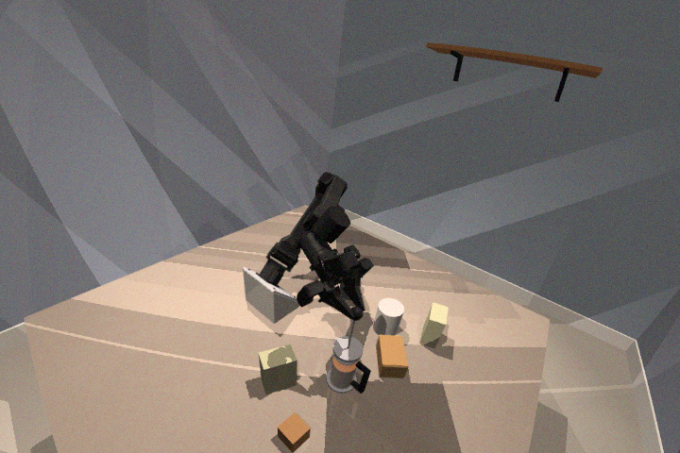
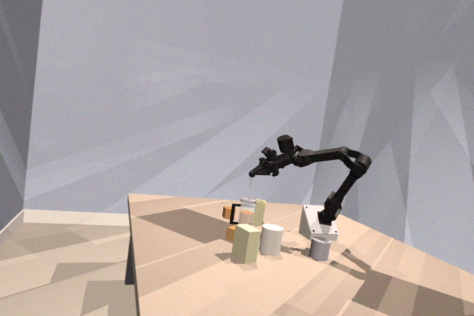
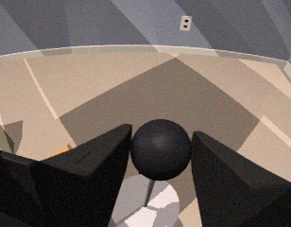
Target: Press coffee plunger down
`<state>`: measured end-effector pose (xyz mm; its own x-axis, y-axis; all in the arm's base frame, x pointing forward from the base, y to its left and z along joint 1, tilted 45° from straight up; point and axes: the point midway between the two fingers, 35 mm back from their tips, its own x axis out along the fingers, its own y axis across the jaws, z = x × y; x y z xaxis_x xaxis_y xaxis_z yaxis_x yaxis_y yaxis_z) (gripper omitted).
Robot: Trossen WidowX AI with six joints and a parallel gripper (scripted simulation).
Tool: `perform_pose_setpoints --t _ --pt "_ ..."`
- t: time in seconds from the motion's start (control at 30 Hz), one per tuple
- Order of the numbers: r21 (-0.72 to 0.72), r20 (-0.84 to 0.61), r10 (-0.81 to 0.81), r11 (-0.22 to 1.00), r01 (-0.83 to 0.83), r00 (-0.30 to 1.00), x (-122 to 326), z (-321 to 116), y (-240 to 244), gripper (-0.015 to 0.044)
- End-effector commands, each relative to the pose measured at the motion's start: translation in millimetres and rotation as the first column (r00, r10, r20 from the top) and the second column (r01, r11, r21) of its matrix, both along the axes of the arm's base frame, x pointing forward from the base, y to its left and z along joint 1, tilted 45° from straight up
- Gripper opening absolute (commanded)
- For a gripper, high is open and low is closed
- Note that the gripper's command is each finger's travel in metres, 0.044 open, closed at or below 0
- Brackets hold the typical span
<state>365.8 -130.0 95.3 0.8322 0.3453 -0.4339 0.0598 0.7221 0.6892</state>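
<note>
The press (image 1: 345,365) is hemmed in: an orange box (image 1: 392,355) just beside it on one side, a green box (image 1: 277,367) near on the other, a white cylinder (image 1: 389,314) behind. Room above is taken by the gripper (image 1: 354,313), clamped on the knob (image 3: 161,149).

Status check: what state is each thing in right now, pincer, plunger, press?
pincer: shut on the plunger knob
plunger knob: gripped, raised high above the lid
plunger rod: fully extended, not pressed yet
coffee press: upright on the table, handle untouched
</note>
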Motion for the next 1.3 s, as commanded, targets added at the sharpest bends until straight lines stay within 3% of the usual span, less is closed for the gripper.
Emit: perform_pose_setpoints --t 0.0,1.27 --pt "0.004 -0.02 0.006 1.0 -0.006 1.0 -0.4 -12.3 9.9 0.0122" --pt "0.005 -0.02 0.006 1.0 -0.005 1.0 2.4 -58.6 52.6 0.0122"
